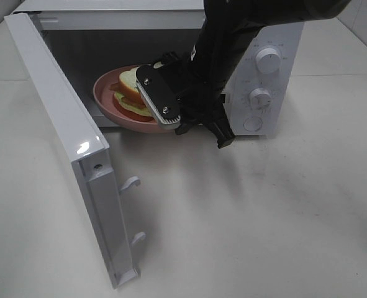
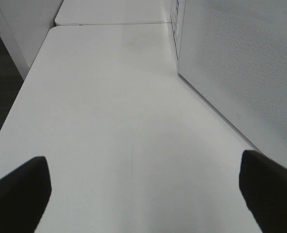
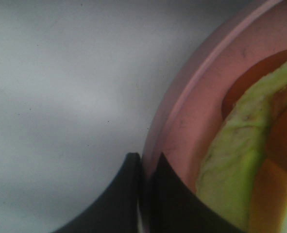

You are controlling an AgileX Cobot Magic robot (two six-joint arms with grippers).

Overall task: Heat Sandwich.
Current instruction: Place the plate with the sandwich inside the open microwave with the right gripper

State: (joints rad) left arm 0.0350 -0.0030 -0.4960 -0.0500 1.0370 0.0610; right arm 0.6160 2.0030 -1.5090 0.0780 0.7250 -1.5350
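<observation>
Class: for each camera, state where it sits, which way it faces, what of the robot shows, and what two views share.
Exterior high: above, looking down into the open microwave; right arm shows.
Left wrist: low, looking along the table; open left gripper shows.
Right wrist: close on the plate; right gripper shut on its rim.
Shared: exterior and right wrist both show the sandwich.

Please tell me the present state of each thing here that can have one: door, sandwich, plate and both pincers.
microwave door: wide open.
sandwich: stacked, lying on the pink plate.
pink plate: partly inside the microwave, rim clamped by the right pincer.
right pincer: shut on the plate's rim.
left pincer: open, empty, above the table.
</observation>
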